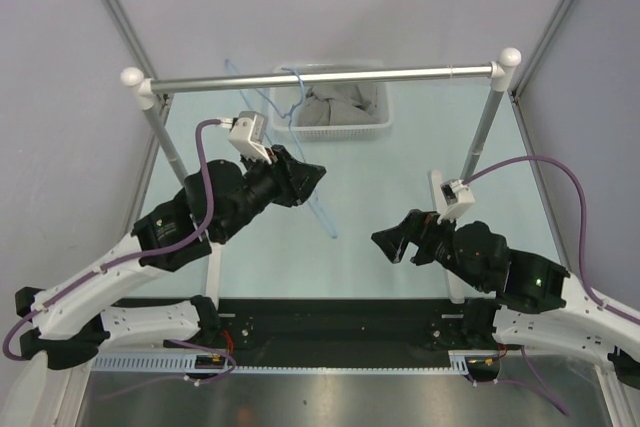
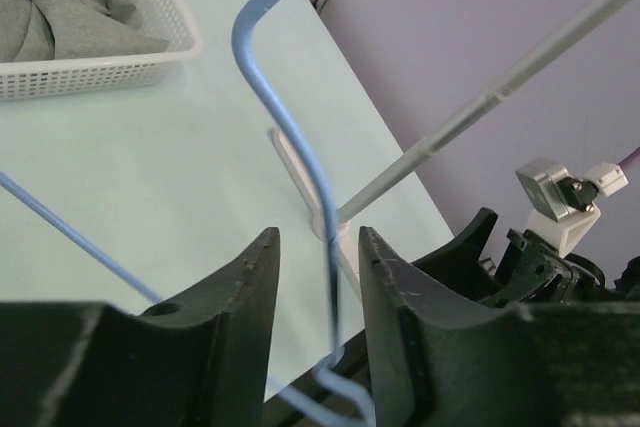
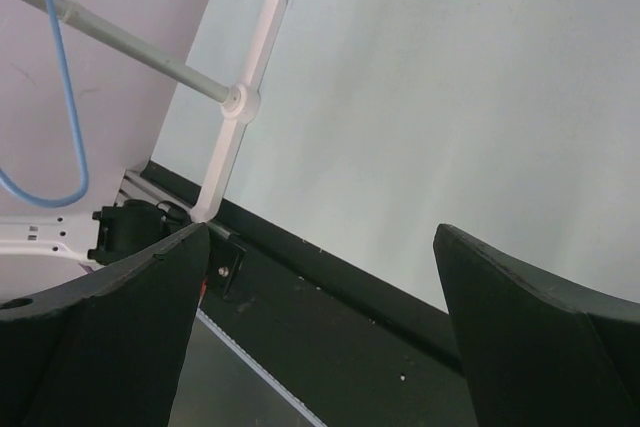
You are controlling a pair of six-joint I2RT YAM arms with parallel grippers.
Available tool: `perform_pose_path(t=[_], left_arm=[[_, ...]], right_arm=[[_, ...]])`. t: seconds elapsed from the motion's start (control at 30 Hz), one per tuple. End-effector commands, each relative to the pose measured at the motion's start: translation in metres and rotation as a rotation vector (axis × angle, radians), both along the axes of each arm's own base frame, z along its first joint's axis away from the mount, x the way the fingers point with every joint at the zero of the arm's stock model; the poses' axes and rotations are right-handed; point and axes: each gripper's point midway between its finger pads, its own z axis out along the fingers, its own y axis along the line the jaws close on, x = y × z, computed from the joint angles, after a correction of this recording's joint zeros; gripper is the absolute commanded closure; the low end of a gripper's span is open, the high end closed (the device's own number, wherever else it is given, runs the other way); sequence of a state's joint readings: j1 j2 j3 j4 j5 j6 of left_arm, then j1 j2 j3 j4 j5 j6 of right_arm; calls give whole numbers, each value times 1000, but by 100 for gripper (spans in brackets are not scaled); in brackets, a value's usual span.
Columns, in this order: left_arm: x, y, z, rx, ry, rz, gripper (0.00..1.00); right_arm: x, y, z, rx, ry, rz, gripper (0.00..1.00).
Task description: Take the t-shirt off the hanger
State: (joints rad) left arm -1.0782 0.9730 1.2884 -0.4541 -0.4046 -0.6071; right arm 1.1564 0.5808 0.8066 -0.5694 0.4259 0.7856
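Observation:
The grey t-shirt (image 1: 338, 102) lies crumpled in a white basket (image 1: 340, 129) at the back, off the hanger; it also shows in the left wrist view (image 2: 60, 7). The light-blue wire hanger (image 1: 324, 215) hangs bare from the silver rail (image 1: 330, 76) by its hook. My left gripper (image 1: 312, 179) is at the hanger's lower part. In the left wrist view the wire (image 2: 285, 117) runs between the fingers of my left gripper (image 2: 318, 237), with a gap on each side. My right gripper (image 1: 385, 242) is wide open and empty above the table's near right, apart from the hanger (image 3: 65, 97).
The rail stands on two grey posts (image 1: 165, 142) (image 1: 485, 132) with flat white feet (image 3: 240, 107) on the pale green table. The basket (image 2: 100, 72) sits behind the rail. A black strip runs along the near table edge (image 3: 330, 337).

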Motion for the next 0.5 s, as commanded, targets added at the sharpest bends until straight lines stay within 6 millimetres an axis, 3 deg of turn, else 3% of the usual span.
perform_pose_path(t=[0.0, 0.2, 0.47], left_arm=[[-10, 3, 13, -3, -41, -49, 53], [-18, 20, 23, -16, -72, -52, 32], [-33, 58, 24, 30, -114, -39, 21]], right_arm=[[5, 4, 6, 30, -7, -18, 0], [4, 3, 6, 29, -4, -19, 0], [7, -6, 10, 14, -17, -48, 0]])
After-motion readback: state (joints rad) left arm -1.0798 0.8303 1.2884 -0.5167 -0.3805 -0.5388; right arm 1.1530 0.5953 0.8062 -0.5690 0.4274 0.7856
